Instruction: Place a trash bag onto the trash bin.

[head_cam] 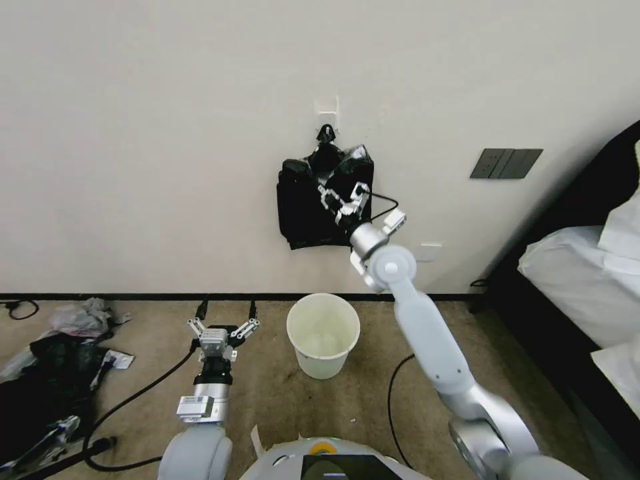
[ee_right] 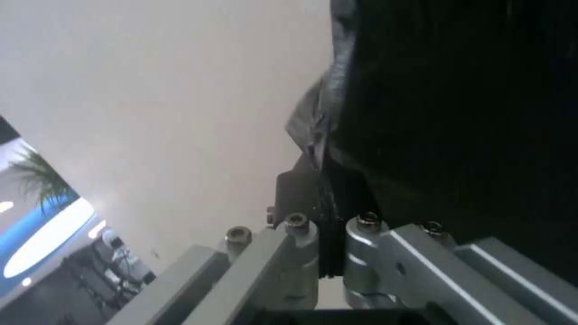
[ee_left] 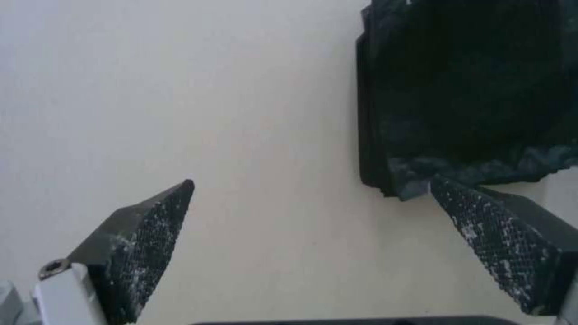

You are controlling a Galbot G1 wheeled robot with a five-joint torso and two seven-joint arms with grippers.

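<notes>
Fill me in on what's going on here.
The right gripper is up at the wall, fingers shut on a trash bag at the sheaf of black bags hanging from a clip. The left gripper waits open, low beside the trash bin, which stands unlined on the carpet below.

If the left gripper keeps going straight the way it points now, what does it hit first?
Probably the bare wall. The open left gripper points at it, with the hanging stack of black bags off to one side, though depth is unclear.

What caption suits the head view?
Right claw shut on a trash bag at the wall; left claw open beside the trash bin.
</notes>
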